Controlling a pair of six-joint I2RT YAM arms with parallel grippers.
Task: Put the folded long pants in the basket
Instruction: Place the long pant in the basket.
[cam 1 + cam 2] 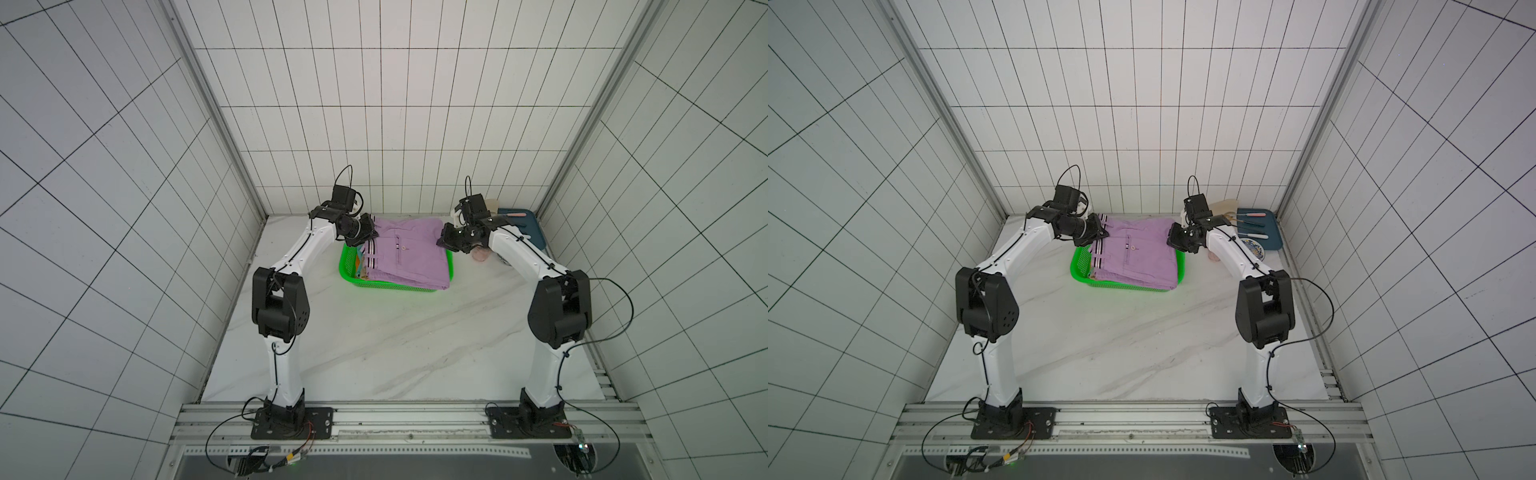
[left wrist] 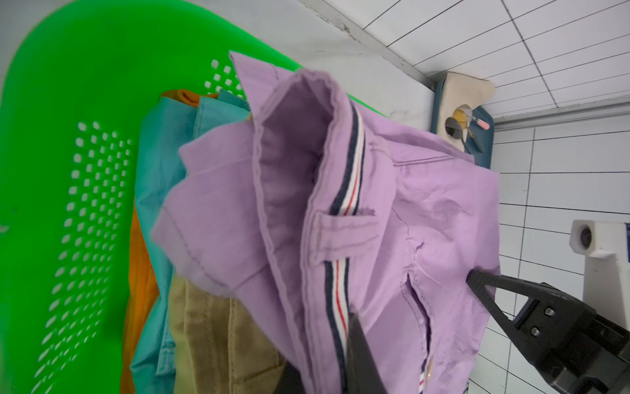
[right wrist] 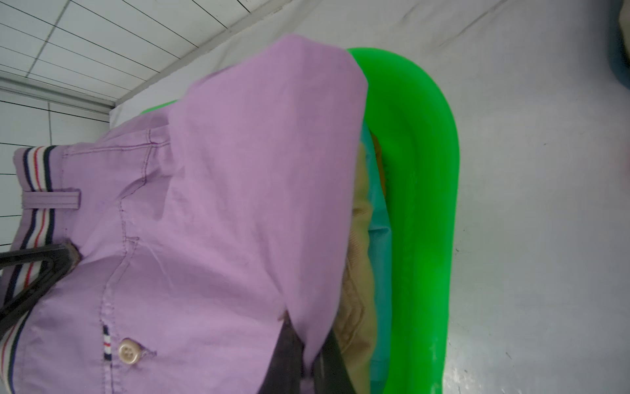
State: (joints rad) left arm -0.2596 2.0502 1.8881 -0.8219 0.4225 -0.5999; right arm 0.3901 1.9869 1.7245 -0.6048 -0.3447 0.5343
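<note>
A blue tray (image 1: 1271,229) sits at the table's (image 1: 1121,332) far right corner, holding cutlery (image 1: 1252,225). A cream cloth (image 1: 1223,206) lies at one end, and a patterned plate (image 1: 1257,252) is just in front.

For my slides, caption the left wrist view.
Left end effector and right end effector grip lilac pants over green basket holding orange, teal, khaki pants.

- Lilac folded cloth pants (image 1: 405,253): soft, matt, a bit crinkled; woven striped band (image 2: 335,290) on the waist.
- Round cream button (image 3: 128,351): hard, smooth, a little shiny.
- Bright green plastic basket (image 2: 51,170): smooth, glossy, full of little holes.
- Tan folded cloth pants (image 2: 211,341): thick, matt, with fine ribs.
- Teal blue folded cloth pants (image 2: 150,163): thin, smooth, matt.
- Orange folded cloth pants (image 2: 139,300): matt, ribbed.
- White table top (image 1: 374,353): stone-like, smooth, faint shine, grey streaks.
</note>
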